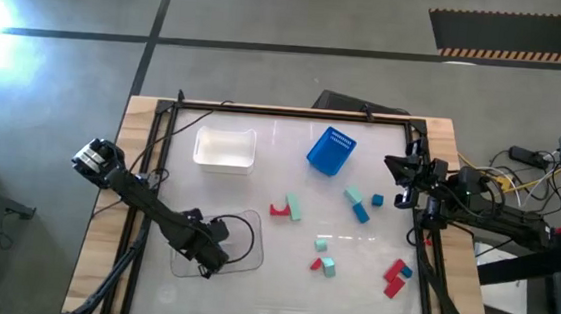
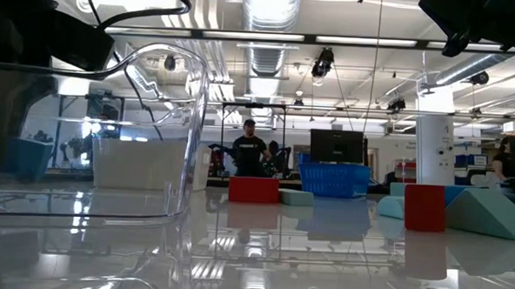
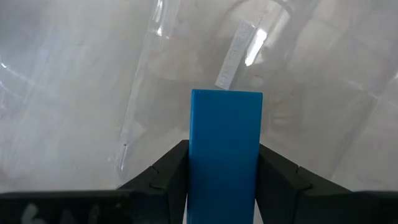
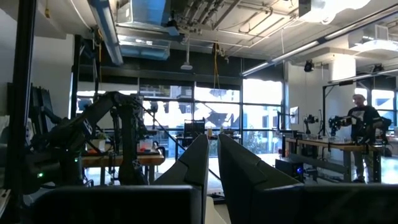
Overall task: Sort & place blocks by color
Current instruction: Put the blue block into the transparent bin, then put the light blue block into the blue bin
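The bench point(image 1: 279, 307) fills the middle of the high view, glossy white inside a wooden frame. On it stand three containers: a white tray point(image 1: 225, 149) at upper left, a blue bin point(image 1: 331, 150) at upper centre, tipped askew, and a clear tray point(image 1: 244, 236) at lower left.

The left arm reaches in from the left edge, and its end effector point(image 1: 214, 258) sits over the clear tray. The left wrist view shows what the overhead cannot: the two dark fingers point(image 3: 168, 177) are clamped on a blue block point(image 3: 225, 149), held on its two long sides with its long axis running straight out ahead of the fingers, the clear tray's wall behind it.

The right arm waits at the right edge of the bench, its end effector point(image 1: 403, 173) near the upper right corner, closed with nothing held; its wrist view shows the fingers pressed together, pointing level into the room.

Loose blocks point(image 1: 357, 205) lie scattered across the right half of the high view. Roughly four red, three blue and four mint show there, though the cluster at lower right point(image 1: 395, 276) is too small to count surely. A red and a mint block point(image 1: 286, 209) touch at centre, the mint one's long axis running up-down.

The low view shows only a few: two red blocks point(image 2: 254, 190), and mint pieces point(image 2: 489, 214) at right.
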Available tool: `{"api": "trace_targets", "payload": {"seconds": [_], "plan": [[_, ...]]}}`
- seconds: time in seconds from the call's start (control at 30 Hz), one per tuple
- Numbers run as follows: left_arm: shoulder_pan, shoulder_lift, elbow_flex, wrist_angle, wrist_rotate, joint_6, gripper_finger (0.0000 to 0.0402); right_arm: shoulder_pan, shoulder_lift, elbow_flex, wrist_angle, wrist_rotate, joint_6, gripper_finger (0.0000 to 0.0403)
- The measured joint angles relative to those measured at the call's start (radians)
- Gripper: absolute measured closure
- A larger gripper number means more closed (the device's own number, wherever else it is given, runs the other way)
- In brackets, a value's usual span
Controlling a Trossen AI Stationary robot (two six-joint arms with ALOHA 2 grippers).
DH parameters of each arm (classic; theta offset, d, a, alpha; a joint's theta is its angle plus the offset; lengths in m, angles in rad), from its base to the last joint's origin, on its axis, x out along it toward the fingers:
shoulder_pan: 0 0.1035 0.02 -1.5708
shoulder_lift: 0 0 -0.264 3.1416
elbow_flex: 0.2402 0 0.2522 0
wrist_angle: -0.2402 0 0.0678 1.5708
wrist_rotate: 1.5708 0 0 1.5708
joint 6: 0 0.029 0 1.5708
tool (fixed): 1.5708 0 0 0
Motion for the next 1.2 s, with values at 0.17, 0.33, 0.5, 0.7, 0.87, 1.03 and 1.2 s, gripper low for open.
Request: {"api": "trace_targets", "payload": {"seconds": [0.17,0.33,0.5,0.7,0.87,1.03,1.2], "plan": [[0.0,0.0,0.0,0.0,0.0,0.0,0.0271,0.0,0.0,0.0,0.0,0.0,0.0,0.0376],[0.0,0.0,0.007,0.0,0.0,0.0,0.025,0.0,0.0,0.0,0.0,0.0,0.001,0.0376],[0.0,0.0,0.015,-0.001,0.0,0.001,0.0216,0.0,0.0,0.0,0.0,0.0,0.001,0.0376],[0.004,-0.024,0.076,-0.007,0.084,0.064,0.0204,0.0,0.0,0.0,0.0,0.0,0.001,0.0376],[0.029,-0.071,0.168,-0.016,0.095,0.111,0.0203,0.0,0.0,0.0,0.0,0.0,0.002,0.0376],[0.079,-0.113,0.271,-0.017,0.024,0.255,0.0203,0.0,0.0,0.0,0.0,0.0,0.022,0.0376],[0.147,-0.149,0.335,-0.001,-0.106,0.562,0.0203,0.0,0.008,0.0,0.004,0.0,0.035,0.0376]]}}
